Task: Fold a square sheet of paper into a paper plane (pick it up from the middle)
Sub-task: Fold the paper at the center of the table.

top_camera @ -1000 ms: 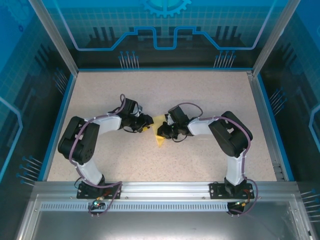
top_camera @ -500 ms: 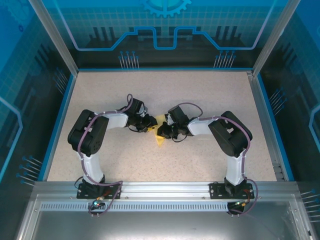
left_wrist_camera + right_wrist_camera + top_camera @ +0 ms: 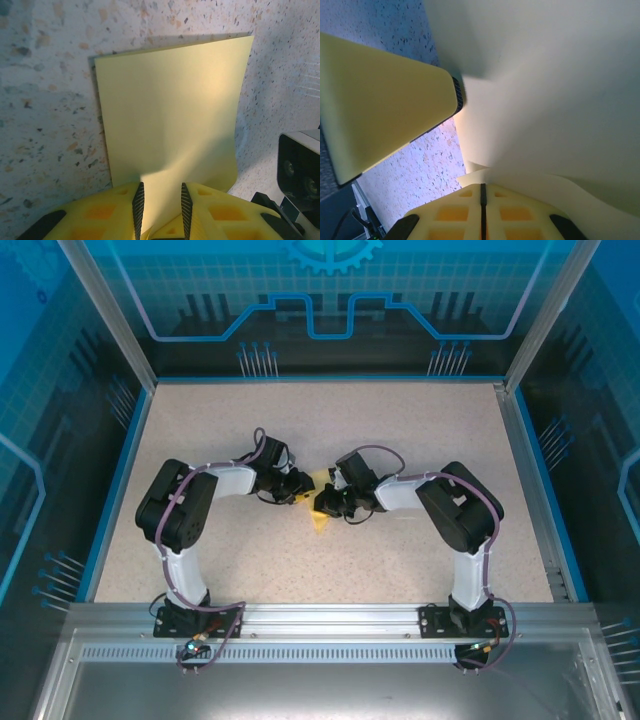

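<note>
Standing at the near side, I see both arms bent inward so that their claws meet over the middle of the speckled worktop (image 3: 420,430). The square sheet of paper (image 3: 170,115) is there between them, pale yellow and plain, with a small corner of it showing just below the claws in the view from above.

The left claw (image 3: 161,200) is low over the sheet, and its jaws stand a little apart, with a narrow gap. The near edge of the paper rises as a soft ridge into this gap. I cannot tell if the ribbed pads (image 3: 138,205) really touch it. The far part of the sheet lies flat on the worktop, and its right side curls slightly upward.

The right claw (image 3: 482,192) is closed tight, with only a thin dark line between its yellow fingers. It grips an edge of the sheet, which bends up and over the fingertips. In the right wrist view one finger of the left claw (image 3: 385,115) reaches in from the left, and its dark tip is just beside the paper.
</note>
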You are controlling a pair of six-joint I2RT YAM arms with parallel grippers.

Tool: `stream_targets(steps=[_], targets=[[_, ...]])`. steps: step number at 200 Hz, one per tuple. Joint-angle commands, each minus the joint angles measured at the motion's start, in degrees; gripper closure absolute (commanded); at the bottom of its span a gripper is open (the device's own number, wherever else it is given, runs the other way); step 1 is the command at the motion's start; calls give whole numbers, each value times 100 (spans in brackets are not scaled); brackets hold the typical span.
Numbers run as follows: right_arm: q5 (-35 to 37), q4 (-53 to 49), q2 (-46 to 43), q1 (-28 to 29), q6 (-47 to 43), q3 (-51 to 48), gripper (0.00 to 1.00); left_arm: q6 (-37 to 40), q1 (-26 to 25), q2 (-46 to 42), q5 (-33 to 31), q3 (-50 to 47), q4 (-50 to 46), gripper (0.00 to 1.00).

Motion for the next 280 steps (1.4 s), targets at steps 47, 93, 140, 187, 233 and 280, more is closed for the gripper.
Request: stream_targets(steps=[47, 93, 140, 187, 233, 280], targets=[[20, -213, 290, 1, -142, -4, 100, 47, -20, -800, -5, -362, -404, 87], [20, -255, 291, 1, -139, 20, 100, 43, -107, -880, 55, -593, -482, 100], [14, -281, 318, 1, -138, 43, 100, 34, -257, -740, 67, -532, -526, 100], [20, -294, 319, 1, -127, 60, 100, 29, -291, -570, -68, -493, -674, 100], [20, -297, 300, 1, -131, 62, 100, -53, -293, -419, -143, -428, -566, 100], [11, -318, 291, -1, -142, 78, 100, -94, -295, -345, -232, -334, -568, 100]])
